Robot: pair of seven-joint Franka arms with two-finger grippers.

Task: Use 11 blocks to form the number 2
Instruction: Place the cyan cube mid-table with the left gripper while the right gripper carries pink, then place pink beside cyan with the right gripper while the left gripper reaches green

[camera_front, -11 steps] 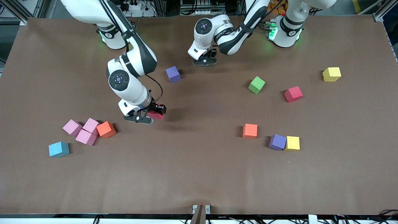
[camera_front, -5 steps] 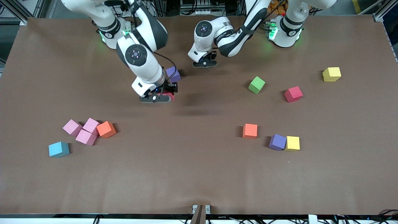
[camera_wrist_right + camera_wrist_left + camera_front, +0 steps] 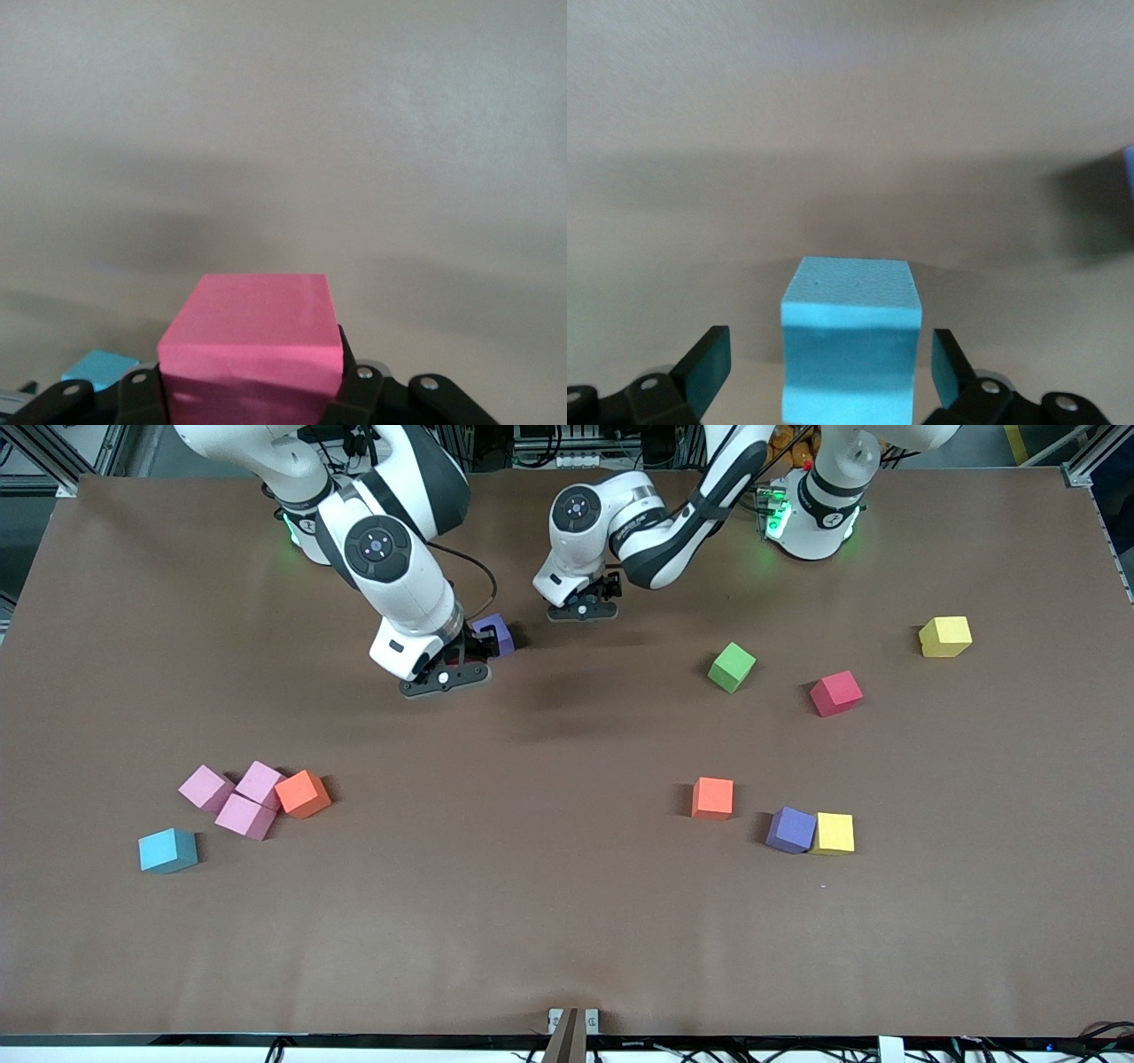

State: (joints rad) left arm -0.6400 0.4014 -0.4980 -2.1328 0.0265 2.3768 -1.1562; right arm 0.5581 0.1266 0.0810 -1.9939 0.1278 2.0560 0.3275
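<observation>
While my right gripper [image 3: 454,666] hangs high over the desk [image 3: 567,921] with its fingers clamped on a pink block [image 3: 252,341], at seven o'clock of a purple block [image 3: 497,632], I see the left gripper [image 3: 824,372] spread wide around a light blue block [image 3: 850,336] resting between its fingers, untouched.

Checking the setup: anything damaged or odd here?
Nothing stands out. Loose blocks lie at mixed angles on the table, undamaged. The right gripper holds a red block; the left gripper stands open around a blue block.
</observation>
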